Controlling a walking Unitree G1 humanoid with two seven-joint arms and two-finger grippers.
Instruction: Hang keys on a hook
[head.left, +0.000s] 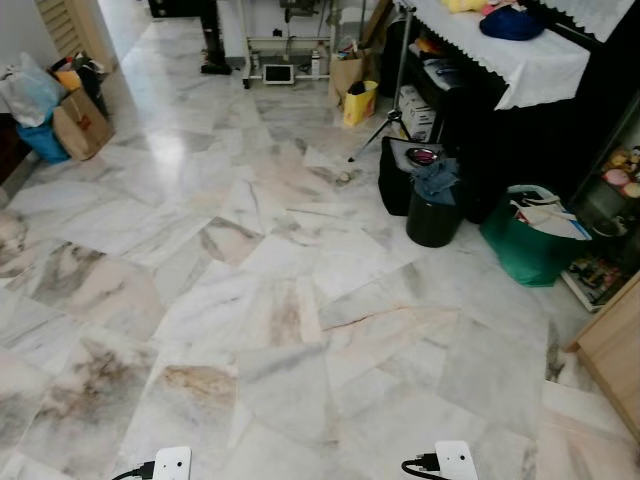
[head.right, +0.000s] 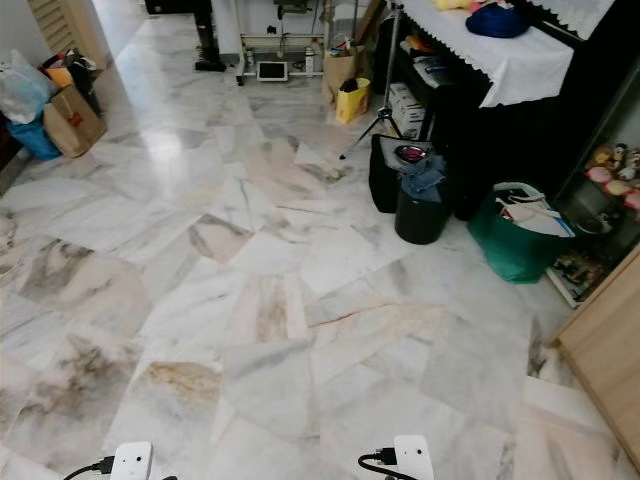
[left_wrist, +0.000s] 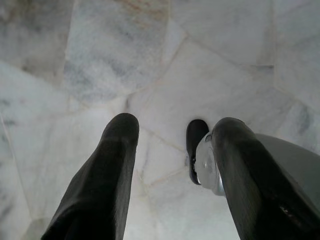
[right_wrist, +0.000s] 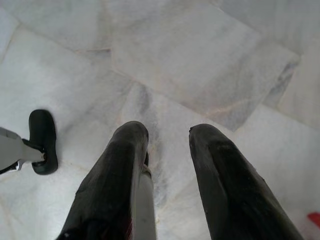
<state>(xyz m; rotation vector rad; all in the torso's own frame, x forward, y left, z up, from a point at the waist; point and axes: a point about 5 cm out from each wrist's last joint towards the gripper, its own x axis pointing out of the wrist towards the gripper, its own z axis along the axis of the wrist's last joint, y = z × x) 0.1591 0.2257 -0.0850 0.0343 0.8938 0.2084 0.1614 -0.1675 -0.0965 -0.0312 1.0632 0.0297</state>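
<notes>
Both arms hang low over a white marble floor (head.left: 300, 300). My left gripper (left_wrist: 175, 127) points down at the tiles, open, with nothing between its black fingers (left_wrist: 112, 170). My right gripper (right_wrist: 169, 131) also points at the floor, its fingers (right_wrist: 220, 180) apart and open. A pale strip (right_wrist: 144, 200) runs along the inner side of one right finger; what it is cannot be told. A black foot of mine (left_wrist: 196, 145) stands on the tiles beside the left gripper. White wrist parts (head.left: 172, 463) (head.left: 455, 460) peek in at the lower edge of the head views.
At the right stand a black bin with a cloth on it (head.left: 433, 205), a green bag (head.left: 530, 240), a table under a white cloth (head.left: 530, 60) and a wooden cabinet (head.left: 615, 350). Bags (head.left: 70, 115) lie at the far left. A yellow bag (head.left: 360, 103) stands at the back.
</notes>
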